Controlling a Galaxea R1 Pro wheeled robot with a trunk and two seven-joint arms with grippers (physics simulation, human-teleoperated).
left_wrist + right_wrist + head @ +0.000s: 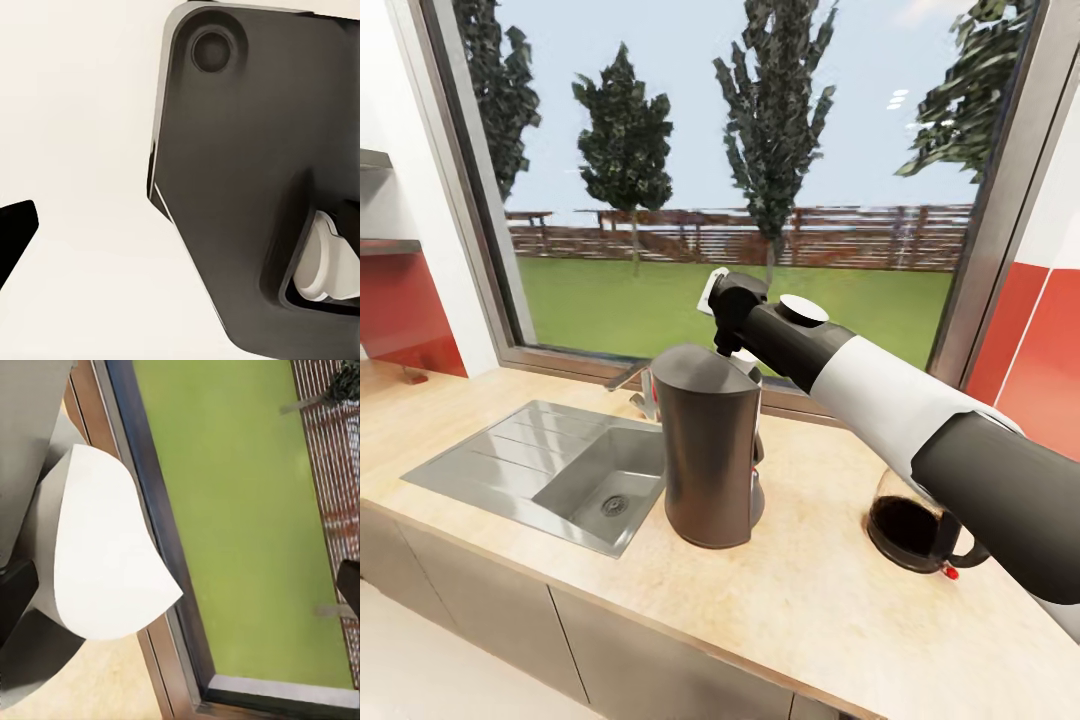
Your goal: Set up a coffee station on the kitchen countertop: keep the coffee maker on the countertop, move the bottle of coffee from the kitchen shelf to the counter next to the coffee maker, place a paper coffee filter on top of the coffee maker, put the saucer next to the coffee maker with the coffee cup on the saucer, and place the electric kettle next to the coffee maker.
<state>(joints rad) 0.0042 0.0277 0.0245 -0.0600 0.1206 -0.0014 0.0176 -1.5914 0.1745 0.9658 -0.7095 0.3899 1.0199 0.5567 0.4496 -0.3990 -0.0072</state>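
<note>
The coffee maker stands on the kitchen countertop, just right of the sink. My right arm reaches over it from the right, with the wrist above the slanted top. My right gripper is open, its fingertips wide apart. Between them a white paper coffee filter lies against the maker's grey top. The electric kettle stands right of the maker, partly behind my arm. My left gripper is open beside my dark body. The bottle of coffee, saucer and coffee cup are out of view.
A steel sink with a faucet lies left of the coffee maker. A large window runs along the back of the counter. Grey shelves and red wall panels sit at the far left, and more red panel at the right.
</note>
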